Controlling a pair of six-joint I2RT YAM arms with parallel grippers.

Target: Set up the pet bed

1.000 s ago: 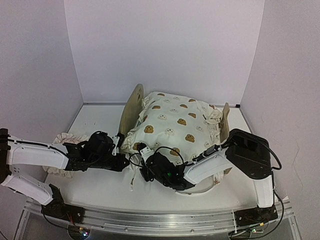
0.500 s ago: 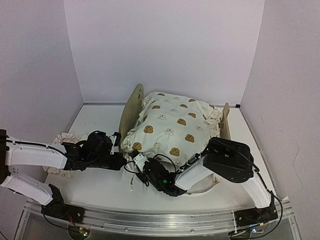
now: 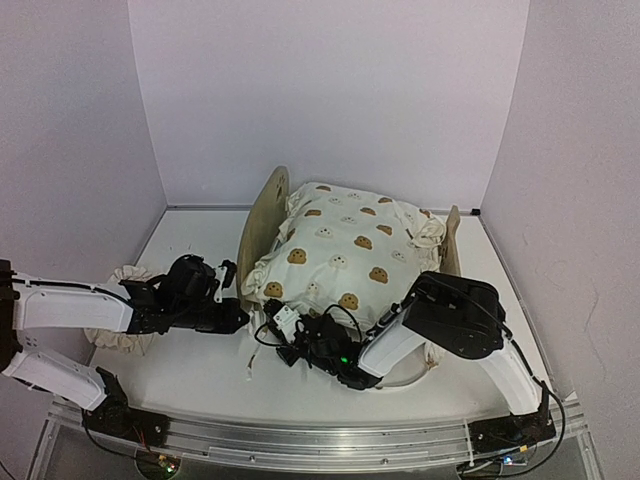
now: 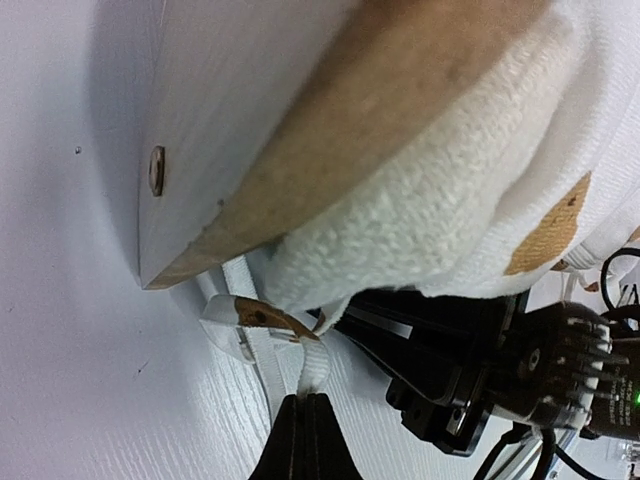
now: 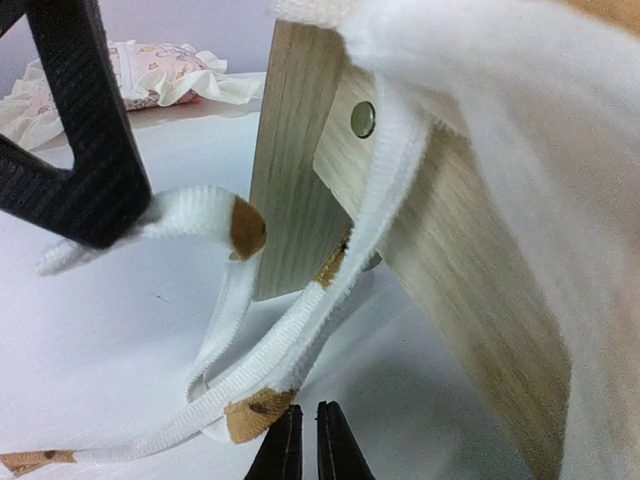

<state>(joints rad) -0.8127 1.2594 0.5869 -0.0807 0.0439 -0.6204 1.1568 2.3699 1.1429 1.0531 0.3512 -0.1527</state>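
Note:
The pet bed (image 3: 268, 212) stands mid-table, its plywood headboard (image 4: 300, 130) at the left, and the cream bear-print quilt (image 3: 345, 245) is draped over it. White quilt ties hang by the headboard's near corner. My left gripper (image 4: 305, 400) is shut on one tie (image 4: 312, 365), down by the headboard's foot. In the right wrist view the left finger (image 5: 80, 150) shows with that tie. My right gripper (image 5: 303, 410) sits low by the same corner. Its jaws are nearly together with nothing between them. A second tie's brown tip (image 5: 250, 415) touches the outside of one finger.
A pinkish ruffled pillow (image 3: 120, 285) lies on the table left of the bed, beside my left arm. The footboard (image 3: 450, 250) is at the right. White walls enclose the table at the back and on both sides. Both grippers (image 3: 255, 320) crowd the headboard's near corner.
My right arm has dropped lower and reached further left, to the headboard's foot. My left gripper has shifted slightly left with the tie still in it.

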